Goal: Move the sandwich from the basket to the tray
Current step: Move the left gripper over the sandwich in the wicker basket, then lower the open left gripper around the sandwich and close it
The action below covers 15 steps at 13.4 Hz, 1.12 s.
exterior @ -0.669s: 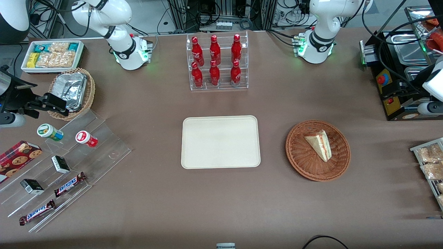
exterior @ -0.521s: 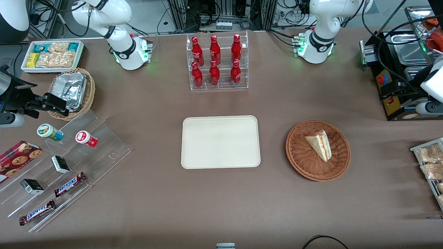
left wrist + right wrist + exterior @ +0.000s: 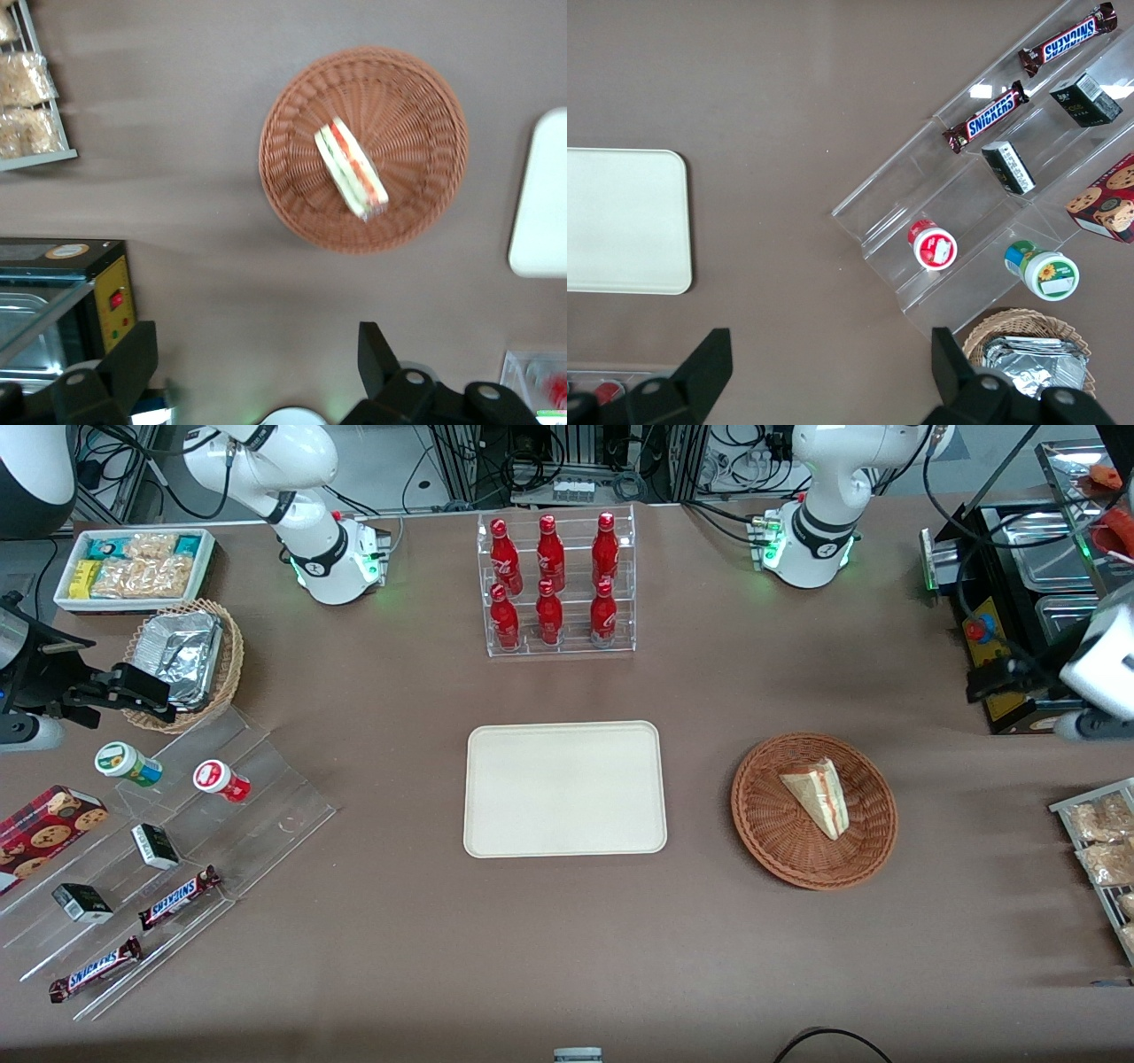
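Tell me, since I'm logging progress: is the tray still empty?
Empty. The tray shows bare; the sandwich lies in the basket. The gripper is open, high above the table.

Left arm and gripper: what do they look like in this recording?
The left arm is glossy white with black joint bands, a green light at its base and black cables beside it. Its gripper, at the working arm's end of the table, has two black, blocky fingers, set wide apart, on a black body with round silver fasteners.

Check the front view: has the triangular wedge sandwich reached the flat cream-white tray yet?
No, the triangular wedge sandwich lies in the reddish-brown wicker basket; the flat cream-white tray is bare and the end effector hangs away from both.
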Motion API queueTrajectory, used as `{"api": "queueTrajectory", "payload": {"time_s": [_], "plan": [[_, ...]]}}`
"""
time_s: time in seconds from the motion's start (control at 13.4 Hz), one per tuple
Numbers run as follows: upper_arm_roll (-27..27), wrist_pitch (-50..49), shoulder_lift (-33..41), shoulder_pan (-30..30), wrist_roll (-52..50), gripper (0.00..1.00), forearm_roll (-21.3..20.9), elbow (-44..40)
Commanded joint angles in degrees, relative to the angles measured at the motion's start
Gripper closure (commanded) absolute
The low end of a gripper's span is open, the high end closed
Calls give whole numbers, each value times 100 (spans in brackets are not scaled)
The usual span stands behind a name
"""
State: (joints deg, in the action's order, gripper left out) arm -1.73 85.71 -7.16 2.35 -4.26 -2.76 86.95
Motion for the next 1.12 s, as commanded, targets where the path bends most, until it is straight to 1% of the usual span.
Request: {"api": "queueTrajectory", "payload": {"time_s": [0.0,0.07,0.22,0.3,0.45,0.6,0.82,1.04], "plan": [[41,349,-399,73,-785,0,-32,-11],[41,446,-539,81,-900,0,-31,-3],[50,735,-873,203,-1845,0,65,24],[50,911,-1014,396,-2303,0,4,85],[50,1166,-1173,477,-2745,0,30,155],[50,1762,-1191,477,-2965,0,83,619],[59,2957,-1164,503,-3887,0,92,1375],[50,3741,-1129,617,-4003,0,100,2008]]}}
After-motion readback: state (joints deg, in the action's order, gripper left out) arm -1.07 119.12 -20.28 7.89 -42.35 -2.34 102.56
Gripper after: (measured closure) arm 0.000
